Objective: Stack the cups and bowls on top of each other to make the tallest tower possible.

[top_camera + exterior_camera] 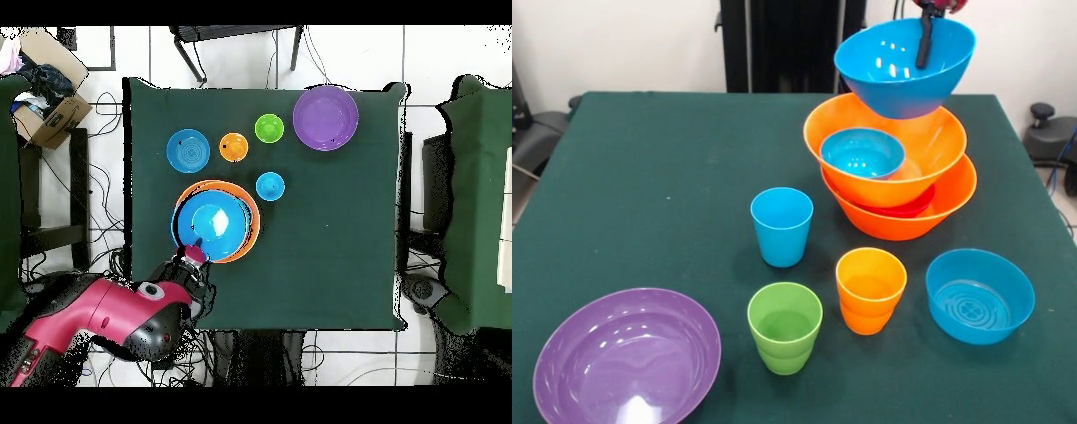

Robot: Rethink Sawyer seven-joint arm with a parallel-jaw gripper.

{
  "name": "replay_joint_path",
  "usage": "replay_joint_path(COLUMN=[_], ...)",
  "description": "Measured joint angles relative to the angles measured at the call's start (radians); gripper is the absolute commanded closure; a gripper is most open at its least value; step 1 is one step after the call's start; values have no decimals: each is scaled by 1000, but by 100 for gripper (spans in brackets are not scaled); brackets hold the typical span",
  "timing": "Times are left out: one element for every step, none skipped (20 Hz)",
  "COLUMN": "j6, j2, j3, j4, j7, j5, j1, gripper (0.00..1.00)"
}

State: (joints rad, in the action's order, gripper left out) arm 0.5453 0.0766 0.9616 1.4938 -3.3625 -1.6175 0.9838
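Above the tower, the gripper pinches the rim of the large blue bowl (tilted, clear of the table), held directly over the upper orange bowl, whose small blue bowl sits below-left.

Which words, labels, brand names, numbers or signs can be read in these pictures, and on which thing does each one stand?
None can be read.
Cups and bowls: plain coloured plastic, no print visible.
Blue bowl standing on the table: only moulded rings on its bottom, no letters.
Cardboard box beside the table: any marking is too small to read.
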Motion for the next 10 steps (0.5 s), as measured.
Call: replay_joint_path(j6=[-4, -5, -7, -8, -9, -10, -12, -14, -15, -15], j2=[-2, -2, -2, -2, -2, -2, -2, -2, -2, -1], j3=[0, 0, 0, 0, 0, 0, 0, 0, 0, 0], j4=[0, 0, 0, 0, 0, 0, 0, 0, 0, 0], j7=[0, 0, 0, 0, 0, 0, 0, 0, 0, 0], j5=[0, 1, 2, 3, 3, 3, 4, 4, 4, 4], j1=[0, 0, 0, 0, 0, 0, 0, -1, -1, -2], gripper=[100, 100, 100, 100, 100, 100, 100, 100, 100, 100])
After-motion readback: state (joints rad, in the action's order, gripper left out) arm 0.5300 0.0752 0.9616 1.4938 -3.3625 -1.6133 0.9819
